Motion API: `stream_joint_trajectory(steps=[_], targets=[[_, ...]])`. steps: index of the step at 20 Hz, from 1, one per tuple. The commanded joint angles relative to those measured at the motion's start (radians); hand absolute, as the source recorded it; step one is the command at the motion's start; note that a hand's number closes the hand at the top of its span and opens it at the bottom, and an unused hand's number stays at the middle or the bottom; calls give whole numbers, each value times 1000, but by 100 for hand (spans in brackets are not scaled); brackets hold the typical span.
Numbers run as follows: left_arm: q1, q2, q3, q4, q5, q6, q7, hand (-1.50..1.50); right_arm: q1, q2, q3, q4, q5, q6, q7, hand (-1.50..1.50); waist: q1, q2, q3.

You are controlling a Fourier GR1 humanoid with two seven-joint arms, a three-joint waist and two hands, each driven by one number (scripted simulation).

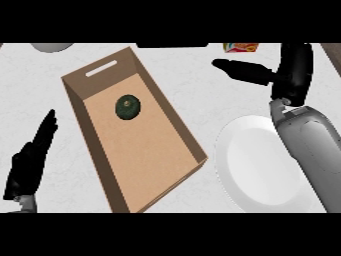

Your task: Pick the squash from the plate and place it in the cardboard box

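Head view: squash (pixel 127 108) lies inside cardboard box (pixel 99 75).

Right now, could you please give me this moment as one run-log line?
dark green round squash: inside brown cardboard box | white round plate: bare | right hand: open, beyond plate | left hand: open, resting left of box

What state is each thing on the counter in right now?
Dark green round squash: lying inside the box, released.
Brown cardboard box: open-topped, holding the squash.
White round plate: bare, partly under the right forearm.
Right hand: open, holding nothing, beyond the plate.
Left hand: open, resting left of the box.
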Motion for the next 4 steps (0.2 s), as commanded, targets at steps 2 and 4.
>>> stream_joint_trajectory(steps=[2, 4], targets=[[32, -15, -21, -31, -19, 9, -16, 0, 240, -144, -132, -208, -144, 146, -108, -150, 4, 3, 0], [-64, -11, -13, 10, -20, 8, 36, 0, 276, -139, -161, -202, -158, 204, -162, -150, 13, 6, 0]])
